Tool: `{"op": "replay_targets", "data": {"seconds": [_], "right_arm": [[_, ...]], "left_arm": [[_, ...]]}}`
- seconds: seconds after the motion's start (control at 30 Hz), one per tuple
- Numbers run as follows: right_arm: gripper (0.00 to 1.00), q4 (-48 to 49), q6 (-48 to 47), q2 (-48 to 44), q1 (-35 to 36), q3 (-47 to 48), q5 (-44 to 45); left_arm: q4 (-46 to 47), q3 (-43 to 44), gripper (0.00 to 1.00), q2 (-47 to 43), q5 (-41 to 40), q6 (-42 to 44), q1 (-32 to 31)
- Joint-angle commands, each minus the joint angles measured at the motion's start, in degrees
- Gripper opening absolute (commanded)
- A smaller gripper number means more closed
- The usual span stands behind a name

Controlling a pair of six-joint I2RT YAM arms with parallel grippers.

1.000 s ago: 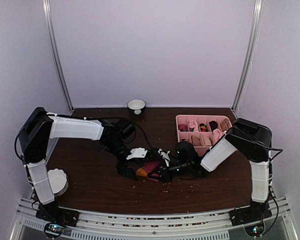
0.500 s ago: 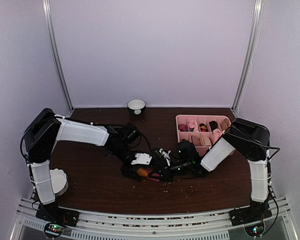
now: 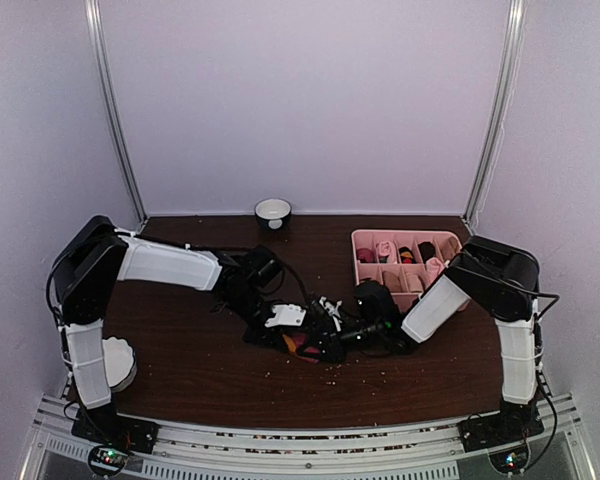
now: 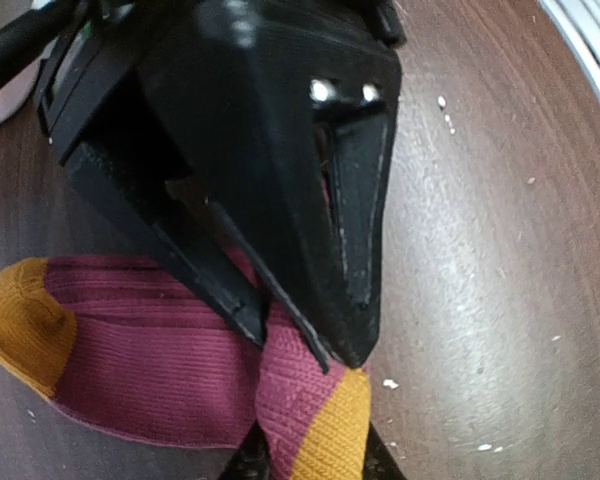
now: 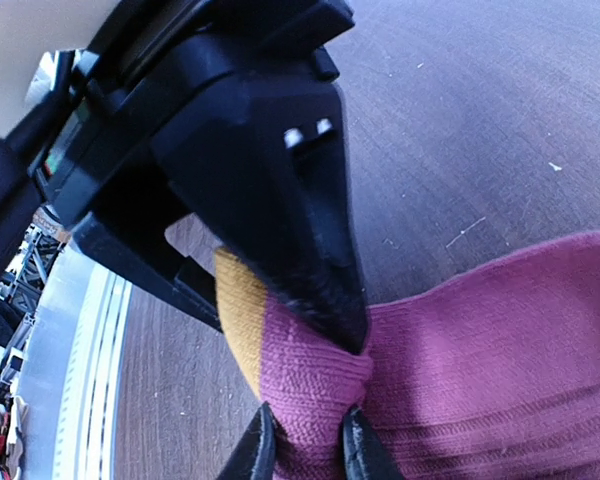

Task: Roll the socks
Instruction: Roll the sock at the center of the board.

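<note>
Both arms meet near the middle of the bench [image 3: 180, 372], with bare wood in front of them up to the front rail [image 3: 280, 440] and more to the left and behind. The right forearm passes just beside the pink tray [image 3: 458, 243], so room is tight on that side.

The dark red sock [image 4: 150, 350] lies on the bench between the two pincers. The left pincer [image 4: 310, 460] is clenched on its orange-tipped end. The right pincer [image 5: 302, 450] is clenched on a bunched fold of the same sock. From above, the black pincer bodies cover most of the sock and only a strip of red and orange shows. Each wrist view is half blocked by the other pincer.

The tray's compartments hold small rolled socks [image 3: 385, 249]. A small bowl [image 3: 273, 211] sits at the back edge; its contents cannot be made out. A white round object [image 3: 118, 362] is partly hidden behind the left arm.
</note>
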Motion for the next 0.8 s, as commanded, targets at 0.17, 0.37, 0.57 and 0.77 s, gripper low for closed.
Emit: {"op": "replay_targets", "data": {"seconds": [0.17,0.37,0.57,0.77], "right_arm": [[0.42,-2.8,7.5,2.1,-0.9,-10.7,7.2],[0.43,3.0,8.1,-1.1,-1.0,-15.1,10.2],[0.51,12.4,9.1,-6.2,-1.1,-21.7,15.3],[1.0,8.9,5.7,-14.1,-0.8,-24.8,24.8]], "left_arm": [[-13.5,4.9,0.16,5.7,11.4,-7.9,0.4],[-17.3,4.9,0.16,7.9,12.9,-10.8,2.7],[-24.0,10.5,0.15,12.5,16.5,-12.9,4.6],[-30.9,16.4,0.15,18.4,17.9,-13.9,6.8]]}}
